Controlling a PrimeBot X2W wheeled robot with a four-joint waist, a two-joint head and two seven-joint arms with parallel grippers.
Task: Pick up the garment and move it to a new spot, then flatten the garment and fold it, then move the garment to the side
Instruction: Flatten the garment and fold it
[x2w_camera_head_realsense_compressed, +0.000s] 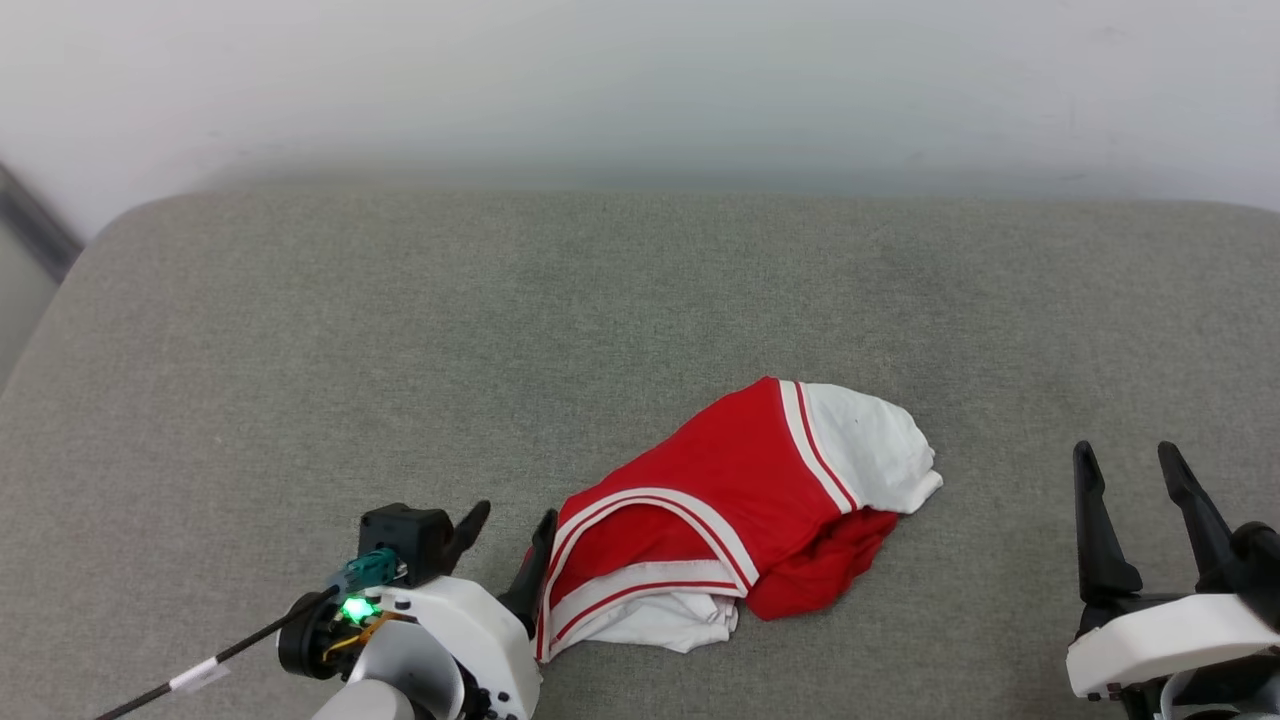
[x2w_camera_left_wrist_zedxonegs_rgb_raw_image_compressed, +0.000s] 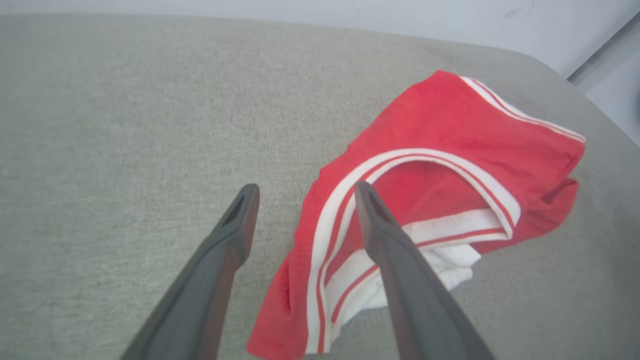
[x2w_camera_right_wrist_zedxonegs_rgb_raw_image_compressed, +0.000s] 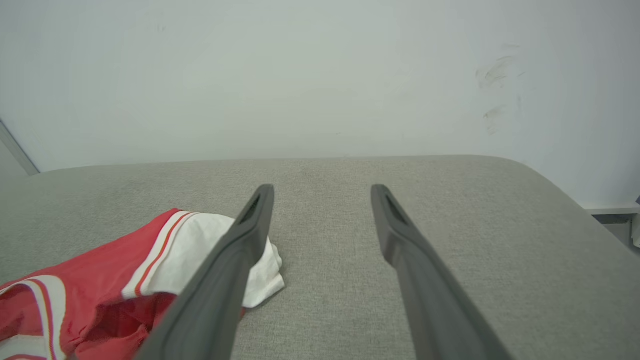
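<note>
In the head view the garment (x2w_camera_head_realsense_compressed: 740, 500) lies crumpled on the grey padded surface (x2w_camera_head_realsense_compressed: 400, 330), a little right of the middle and on the near side. Its long axis runs from near left to far right: the end with the red-white striped trim points to the near left, and the white sleeve end points to the far right. The left gripper (x2w_camera_head_realsense_compressed: 515, 515) is just beside the near-left end, its jaws spread and nothing between them. The right gripper (x2w_camera_head_realsense_compressed: 1125, 452) stands well apart at the right, also wide. In the left wrist view the left gripper (x2w_camera_left_wrist_zedxonegs_rgb_raw_image_compressed: 306, 187) is wide, and one finger crosses in front of the striped trim of the garment (x2w_camera_left_wrist_zedxonegs_rgb_raw_image_compressed: 450, 130). In the right wrist view the right gripper (x2w_camera_right_wrist_zedxonegs_rgb_raw_image_compressed: 322, 189) is wide over bare surface, and the garment (x2w_camera_right_wrist_zedxonegs_rgb_raw_image_compressed: 100, 270) lies at the lower left, white end nearest to the fingers.
</note>
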